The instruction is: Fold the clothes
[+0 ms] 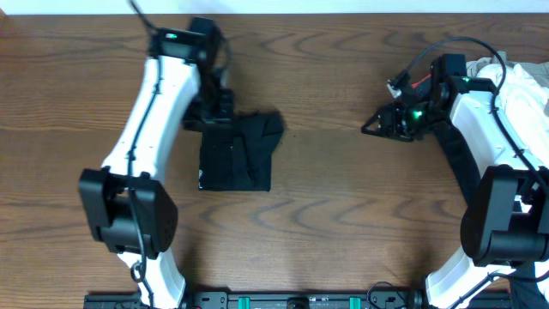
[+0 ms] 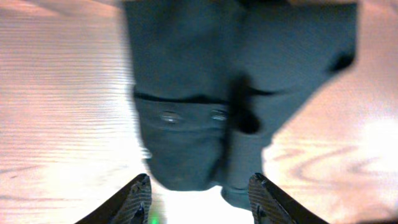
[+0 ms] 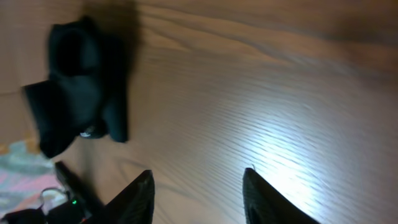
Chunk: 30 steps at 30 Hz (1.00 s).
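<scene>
Arms flank the wooden table (image 1: 343, 215). The left one stretches forward, with the left gripper (image 1: 214, 110) over the far edge of the folded black garment (image 1: 236, 154), which lies left of centre. Its fingers (image 2: 138, 198) stand moderately apart and clamp nothing. Only the wrist view shows two round studs on the cloth. The right gripper (image 1: 373, 127) points leftward, well apart from the garment, its fingers (image 3: 140, 196) spread over wood, holding nothing. Only the overhead view shows white cloth (image 1: 525, 81) at the right edge.

My left arm (image 1: 146, 103) stretches forward, left gripper (image 2: 199, 186) pointing down, fingers (image 2: 140, 198) parted and seemingly holding nothing. My right arm (image 1: 485, 129) bends inward, right gripper (image 3: 198, 180) likewise spread.
</scene>
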Each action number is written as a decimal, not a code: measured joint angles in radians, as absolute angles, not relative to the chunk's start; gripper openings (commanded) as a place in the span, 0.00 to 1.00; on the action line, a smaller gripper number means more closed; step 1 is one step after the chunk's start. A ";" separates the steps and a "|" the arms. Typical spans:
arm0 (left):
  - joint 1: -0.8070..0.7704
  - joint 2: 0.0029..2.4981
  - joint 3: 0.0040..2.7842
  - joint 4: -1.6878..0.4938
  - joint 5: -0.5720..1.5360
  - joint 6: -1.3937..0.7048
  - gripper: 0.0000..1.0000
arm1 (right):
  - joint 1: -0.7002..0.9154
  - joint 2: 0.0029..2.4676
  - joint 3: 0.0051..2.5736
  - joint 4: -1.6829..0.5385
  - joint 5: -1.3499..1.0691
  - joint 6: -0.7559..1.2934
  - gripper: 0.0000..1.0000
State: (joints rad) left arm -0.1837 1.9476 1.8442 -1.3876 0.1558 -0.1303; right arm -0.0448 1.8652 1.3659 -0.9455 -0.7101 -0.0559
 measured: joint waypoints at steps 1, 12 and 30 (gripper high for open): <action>-0.163 1.946 1.843 -1.379 0.153 -0.133 0.39 | -0.034 1.865 1.366 -0.933 -0.735 -0.064 0.33; -0.187 1.945 1.505 -1.093 0.316 -0.133 0.20 | 0.163 1.865 1.366 -0.690 -0.860 0.013 0.29; -0.211 1.813 1.411 -1.088 0.376 -0.130 0.29 | 0.276 1.865 1.366 -0.676 -0.737 0.149 0.38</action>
State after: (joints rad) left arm -0.2111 1.8133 1.4105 -1.0878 0.3756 -0.1299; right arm 0.2756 1.8652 1.3663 -0.6758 -0.7368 0.1490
